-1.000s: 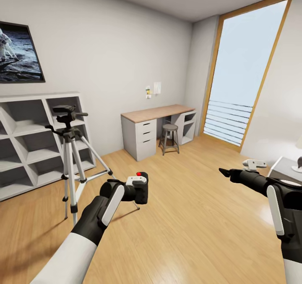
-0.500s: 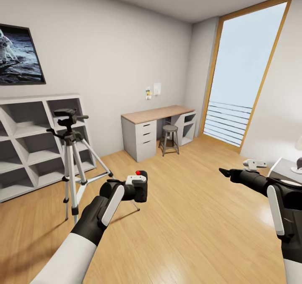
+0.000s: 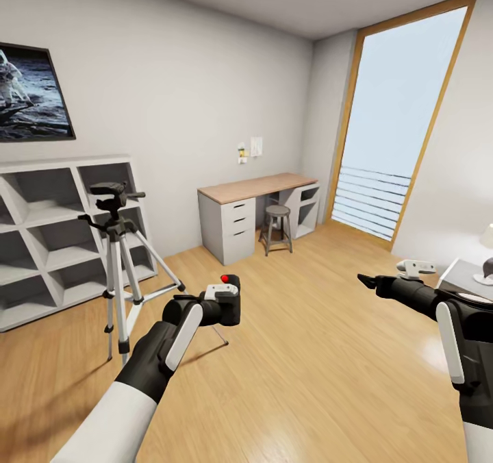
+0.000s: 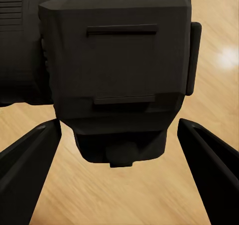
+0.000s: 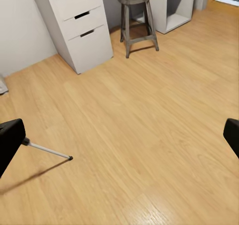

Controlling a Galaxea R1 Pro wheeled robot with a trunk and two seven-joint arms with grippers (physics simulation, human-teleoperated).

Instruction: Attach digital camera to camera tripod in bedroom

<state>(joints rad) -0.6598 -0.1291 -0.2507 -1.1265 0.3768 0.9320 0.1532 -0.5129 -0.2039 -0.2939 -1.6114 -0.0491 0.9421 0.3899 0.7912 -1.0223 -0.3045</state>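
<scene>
Forward-stretched left gripper clasping digital camera

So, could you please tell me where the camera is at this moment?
In the head view, the camera is held in the left pincer above the wooden floor, low and left of centre, just right of the tripod by the grey shelves.

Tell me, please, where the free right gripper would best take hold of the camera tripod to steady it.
Probably the upright centre column of the camera tripod, just under the black pan head, coming from the open floor side. It is one slim vertical post there, while the legs splay outward and the long handle sticks out sideways. The right gripper stands open.
</scene>
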